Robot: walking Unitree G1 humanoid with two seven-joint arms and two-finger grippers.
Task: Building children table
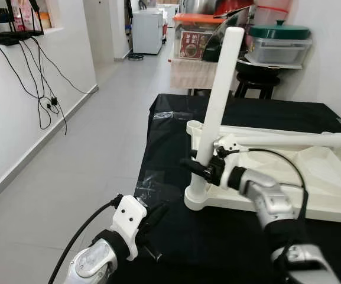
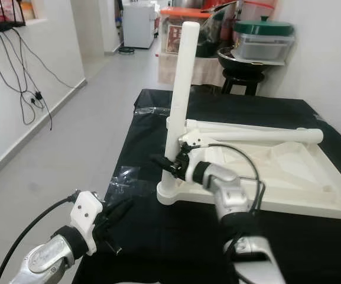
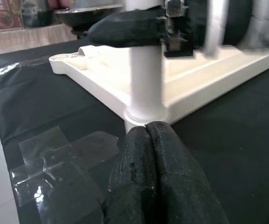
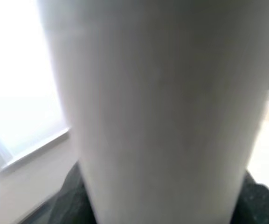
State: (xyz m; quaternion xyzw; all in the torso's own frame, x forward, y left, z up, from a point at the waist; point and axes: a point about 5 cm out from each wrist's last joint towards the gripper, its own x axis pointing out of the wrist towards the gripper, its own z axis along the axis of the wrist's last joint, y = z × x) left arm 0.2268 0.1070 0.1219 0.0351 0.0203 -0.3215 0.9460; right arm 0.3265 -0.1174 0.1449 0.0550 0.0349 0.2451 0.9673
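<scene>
A: Head views first. What's your right pincer (image 1: 204,167) got?

B: Its fingers are clamped round the upright white leg (image 1: 217,100), low down on it. The leg stands in the corner socket of the upside-down white tabletop (image 1: 312,195), right below the pincer. A second leg (image 1: 288,140) lies flat across the tabletop, just behind the pincer and to its right.

A: What's the tabletop on?

B: A table under a black cloth (image 1: 217,236). There's clear tape (image 1: 152,183) stuck on the cloth to the pincer's left, nr the edge.

A: And your left pincer (image 1: 152,218)?

B: Hanging low over the cloth's near-left edge, well apart from the leg, pointing toward it. Cable runs back from its white mount.

A: Left wrist view?

B: Left fingers (image 3: 160,177) are pressed together w/ nothing between them. Straight ahead is the base of the leg (image 3: 146,74) in its socket on the tabletop (image 3: 204,88). The right pincer (image 3: 146,25) shows above, wrapped round the leg. Tape (image 3: 55,163) lies beside the fingers on the cloth (image 3: 232,140).

A: Right wrist view?

B: The leg (image 4: 162,112) sits very close and blurred, w/ dark finger edges at both sides of it.

A: Background, quick?

B: Grey tile floor (image 1: 87,154), white wall w/ hanging cables (image 1: 43,89), and a stool (image 1: 256,83) w/ stacked boxes far ahead.
</scene>
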